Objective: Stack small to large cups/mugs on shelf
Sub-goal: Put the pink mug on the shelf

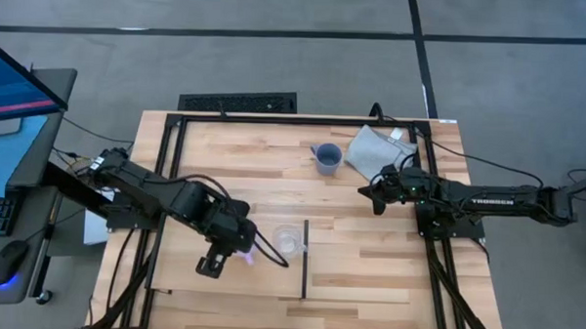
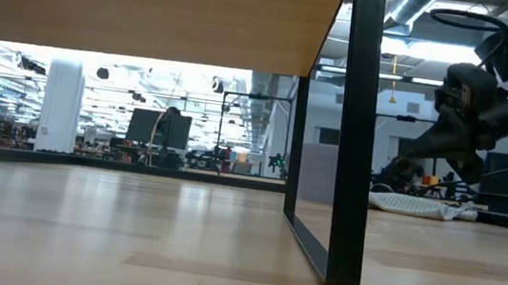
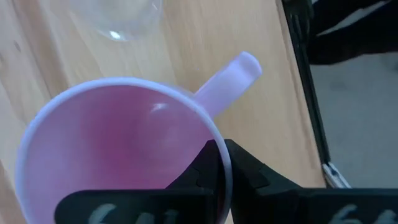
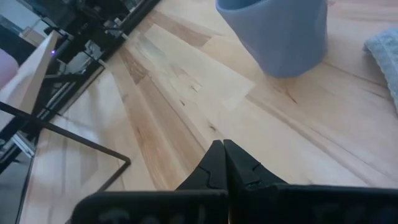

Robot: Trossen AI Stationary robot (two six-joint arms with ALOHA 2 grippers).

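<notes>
The pink-purple mug (image 3: 118, 155) shows from above in the left wrist view, its handle (image 3: 229, 78) pointing away from the fingers. My left gripper (image 1: 239, 247) is shut on the mug over the pale shelf board (image 1: 358, 274), just left of the small clear cup (image 1: 287, 240), which also shows in the left wrist view (image 3: 118, 18). The black strip (image 1: 304, 258) lies right of the clear cup. The blue-grey mug (image 1: 326, 158) stands on the tabletop at the back. My right gripper (image 1: 366, 192) is shut and empty, near and to the right of it. My left gripper pinches the pink-purple mug's rim (image 3: 219, 140) next to the handle, one finger inside the mug and one outside. The fingers come from above, pointing down. The mug stays upright, mouth up; whether its base rests on the shelf does not show.
A grey cloth (image 1: 377, 148) lies at the back right beside the blue-grey mug. A black metal frame (image 1: 165, 180) runs round the table, and its post (image 2: 356, 135) stands under the shelf in the low view. A keyboard and mouse lie off the table's left.
</notes>
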